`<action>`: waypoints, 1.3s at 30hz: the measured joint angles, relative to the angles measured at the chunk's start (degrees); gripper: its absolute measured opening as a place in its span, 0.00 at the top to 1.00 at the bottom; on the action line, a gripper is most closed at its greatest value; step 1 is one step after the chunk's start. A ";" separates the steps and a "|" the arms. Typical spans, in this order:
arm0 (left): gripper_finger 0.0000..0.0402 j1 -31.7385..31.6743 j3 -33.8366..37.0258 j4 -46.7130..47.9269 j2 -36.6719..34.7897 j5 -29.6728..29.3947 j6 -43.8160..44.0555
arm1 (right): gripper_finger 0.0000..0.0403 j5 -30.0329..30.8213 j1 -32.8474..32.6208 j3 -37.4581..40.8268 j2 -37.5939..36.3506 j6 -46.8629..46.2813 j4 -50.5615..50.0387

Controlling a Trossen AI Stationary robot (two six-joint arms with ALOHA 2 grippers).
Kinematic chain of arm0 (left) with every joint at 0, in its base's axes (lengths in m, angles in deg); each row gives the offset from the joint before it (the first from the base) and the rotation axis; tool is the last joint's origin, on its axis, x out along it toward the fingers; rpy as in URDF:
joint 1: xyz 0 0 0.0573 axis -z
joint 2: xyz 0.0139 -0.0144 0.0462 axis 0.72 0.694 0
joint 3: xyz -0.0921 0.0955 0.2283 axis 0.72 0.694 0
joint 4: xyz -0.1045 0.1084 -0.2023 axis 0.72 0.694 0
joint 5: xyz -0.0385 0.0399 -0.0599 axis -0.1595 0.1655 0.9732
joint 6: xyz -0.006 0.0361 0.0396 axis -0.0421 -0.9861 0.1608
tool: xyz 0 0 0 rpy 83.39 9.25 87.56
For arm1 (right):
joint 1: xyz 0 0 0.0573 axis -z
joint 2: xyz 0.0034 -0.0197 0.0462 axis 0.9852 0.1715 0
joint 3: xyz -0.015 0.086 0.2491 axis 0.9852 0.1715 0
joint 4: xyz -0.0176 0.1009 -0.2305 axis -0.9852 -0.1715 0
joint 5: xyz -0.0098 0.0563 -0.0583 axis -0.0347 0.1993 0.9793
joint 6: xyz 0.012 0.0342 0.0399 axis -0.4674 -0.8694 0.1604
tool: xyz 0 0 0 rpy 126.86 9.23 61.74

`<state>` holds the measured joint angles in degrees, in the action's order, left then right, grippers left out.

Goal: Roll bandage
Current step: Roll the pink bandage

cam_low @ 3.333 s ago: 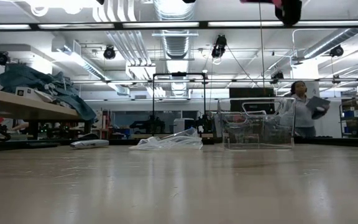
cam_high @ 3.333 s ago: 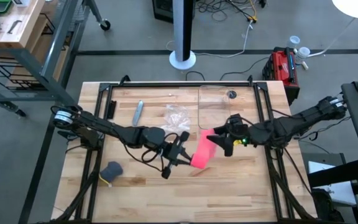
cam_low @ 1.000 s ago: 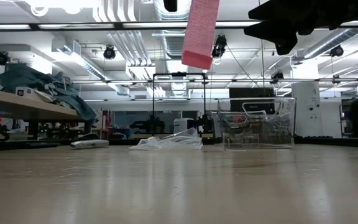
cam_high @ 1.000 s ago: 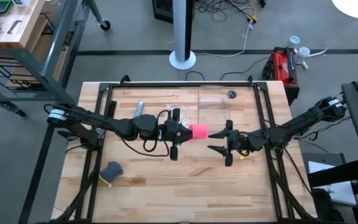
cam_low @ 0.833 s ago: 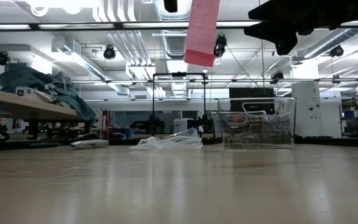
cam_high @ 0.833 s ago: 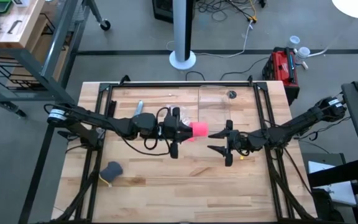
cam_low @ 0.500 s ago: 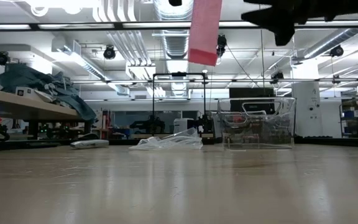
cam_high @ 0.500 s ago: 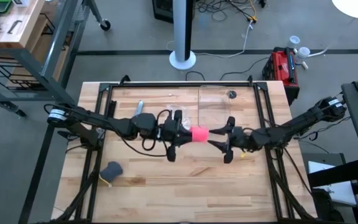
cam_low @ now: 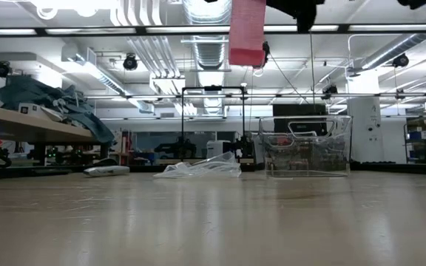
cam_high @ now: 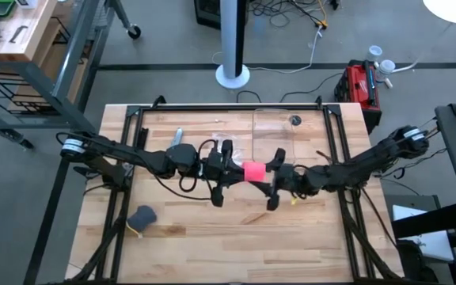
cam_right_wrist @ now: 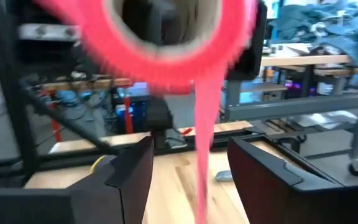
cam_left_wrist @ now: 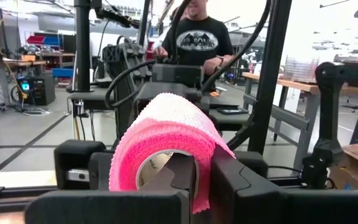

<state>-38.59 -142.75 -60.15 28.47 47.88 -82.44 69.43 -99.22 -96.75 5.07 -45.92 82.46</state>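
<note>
The bandage is a bright pink roll with a hollow core, held in the air above the table's middle. A loose tail hangs down from it. My left gripper is shut on the roll, which fills the left wrist view. My right gripper is open just to the roll's right and faces it. In the right wrist view its fingers stand on either side of the hanging tail and touch nothing. My left gripper holds the roll by its wall at one open end. One finger is inside the hollow core and the other is outside. The fingers come level from the table's left. The roll is lifted clear, its tail hanging slack.
A clear plastic box stands at the far middle. A crinkled plastic bag and a grey tool lie at the far left of centre. A dark grey-blue lump lies near the left front.
My right gripper has gone toward the table's left, up to the roll, and stayed open. The roll has stayed in my left gripper's hold, and its hanging tail has swung a little.
</note>
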 joint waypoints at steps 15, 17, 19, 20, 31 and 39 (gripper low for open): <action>0.97 0.36 0.00 0.01 -0.20 3.27 1.18 | 0.99 2.63 -4.55 -2.66 -1.71 5.47 -2.45; 0.97 0.36 0.00 0.06 -0.20 3.28 1.83 | 0.99 6.97 -6.30 -2.67 -2.41 7.28 -4.48; 0.97 0.36 0.00 0.24 -0.22 3.45 2.21 | 1.00 11.81 -7.81 -2.65 -2.59 9.21 -5.11; 0.97 0.36 0.00 0.37 -0.24 4.07 2.49 | 1.00 13.84 -8.58 -2.65 -2.64 10.34 -5.19; 0.97 0.33 0.04 1.49 -0.28 27.42 -0.10 | 1.00 25.23 -13.71 -2.65 -3.76 21.86 -3.17; 0.97 -0.14 0.07 11.07 -0.33 25.17 -2.55 | 1.00 25.16 -13.69 -5.36 -3.65 28.36 -2.43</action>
<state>-38.74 -142.69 -49.08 28.15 73.06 -84.99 94.59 -112.91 -102.10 1.43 -17.56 80.02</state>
